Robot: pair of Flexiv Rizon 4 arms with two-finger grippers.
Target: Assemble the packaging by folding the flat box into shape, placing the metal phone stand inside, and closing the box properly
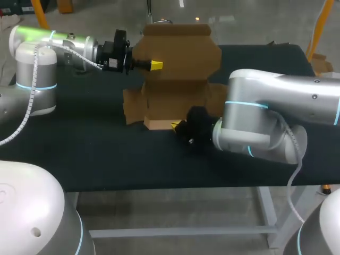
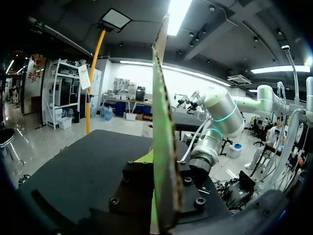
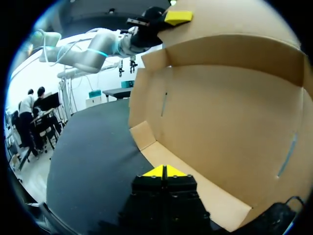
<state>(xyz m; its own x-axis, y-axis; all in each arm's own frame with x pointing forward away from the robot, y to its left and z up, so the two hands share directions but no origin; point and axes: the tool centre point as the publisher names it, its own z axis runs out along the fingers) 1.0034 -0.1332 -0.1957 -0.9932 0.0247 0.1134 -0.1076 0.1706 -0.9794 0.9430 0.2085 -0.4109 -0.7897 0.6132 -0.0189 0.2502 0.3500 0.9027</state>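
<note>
The left claw (image 1: 155, 65) comes in level from the left, high above the table (image 1: 95, 154), and is clamped on the tall back flap (image 1: 178, 50) of the box (image 1: 172, 95). One yellow tip lies on the flap's near face. In the left wrist view the card runs edge-on straight up from between the fingers, so I take the other tip to be pressing from behind. The flap stands about upright, with its long axis running across the table from left to right, and the left claw grips it near its left edge.

The box sits mid-table, half formed: floor down, back wall up, and a side wing standing up at the left. The stand shows in no view.

The right claw (image 1: 175, 126) sits low at the box's near right corner, its tips pinched together with nothing between them, just at the pale front strip (image 1: 159, 125). From it the box floor and back wall lie straight ahead.

The next fold likely turns on this: the right claw is the nearer one to the front strip and floor, while the left can only swing the flap about its long hinge line
</note>
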